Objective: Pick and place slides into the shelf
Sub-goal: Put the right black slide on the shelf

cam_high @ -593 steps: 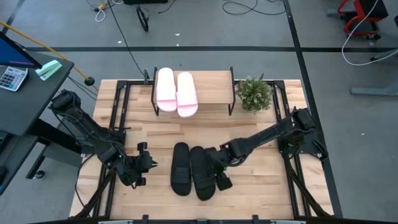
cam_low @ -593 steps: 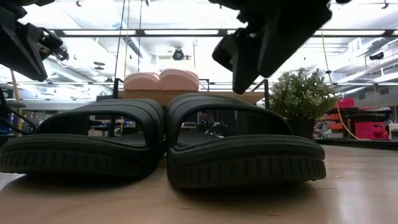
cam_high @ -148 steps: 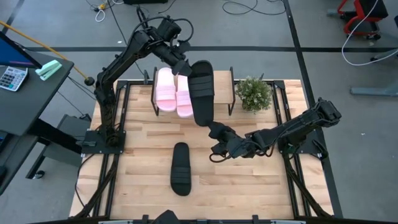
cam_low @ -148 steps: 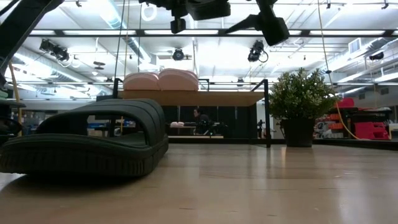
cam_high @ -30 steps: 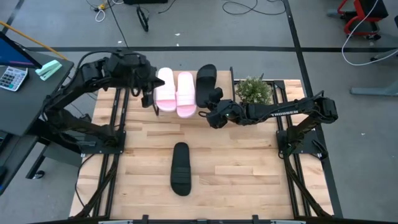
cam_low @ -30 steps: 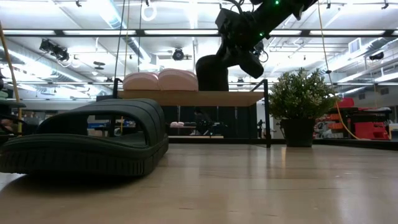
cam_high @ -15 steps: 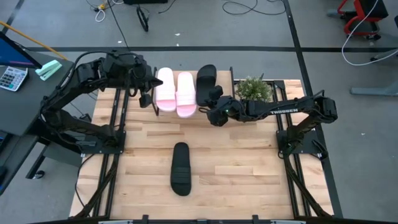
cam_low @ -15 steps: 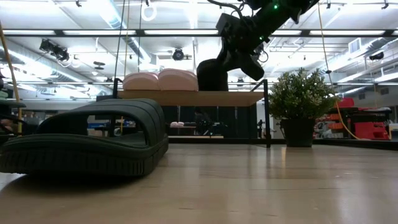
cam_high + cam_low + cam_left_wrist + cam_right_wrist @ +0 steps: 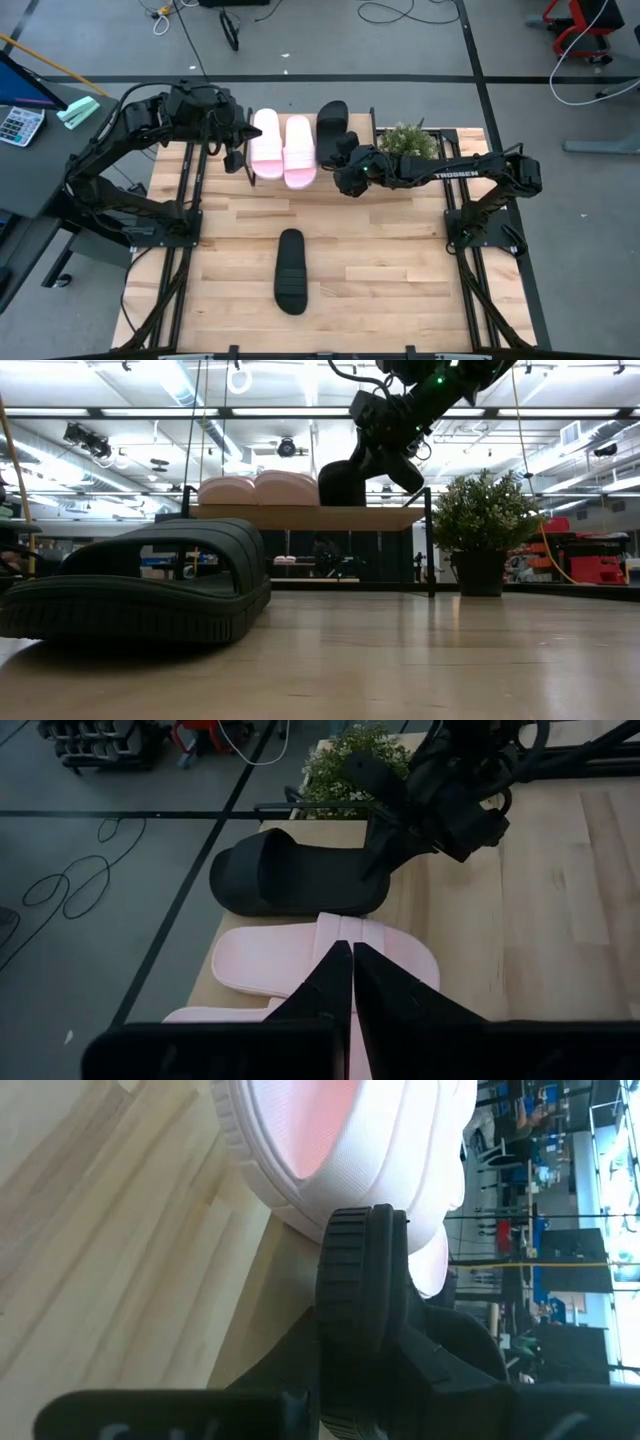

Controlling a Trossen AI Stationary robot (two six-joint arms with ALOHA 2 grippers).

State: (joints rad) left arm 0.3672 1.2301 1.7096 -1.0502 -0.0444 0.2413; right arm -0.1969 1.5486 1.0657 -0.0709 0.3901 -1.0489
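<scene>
On the shelf (image 9: 355, 140) at the table's far edge lie two pale pink slides (image 9: 283, 147) side by side, with a black slide (image 9: 333, 122) to their right. My right gripper (image 9: 343, 158) is shut on that black slide from the near side. The second black slide (image 9: 290, 270) lies flat on the table's near middle and fills the left foreground of the low view (image 9: 135, 580). My left gripper (image 9: 233, 150) hangs shut off the shelf's left end, beside the pink slides (image 9: 320, 955), touching nothing. My right gripper pinches the black slide's near end (image 9: 372, 892) between its two fingers, the ribbed sole edge (image 9: 365, 1270) standing between them. The fingers come slanting down from the table's right side. The slide lies along the shelf top next to the pink pair.
A potted plant (image 9: 408, 147) stands at the shelf's right end, close behind my right arm. Black frame rails run along both table sides. Bare wood spans the table's middle around the lone black slide.
My right gripper has carried the black slide from the table's middle up onto the shelf. The left arm has risen and moved to the shelf's left end.
</scene>
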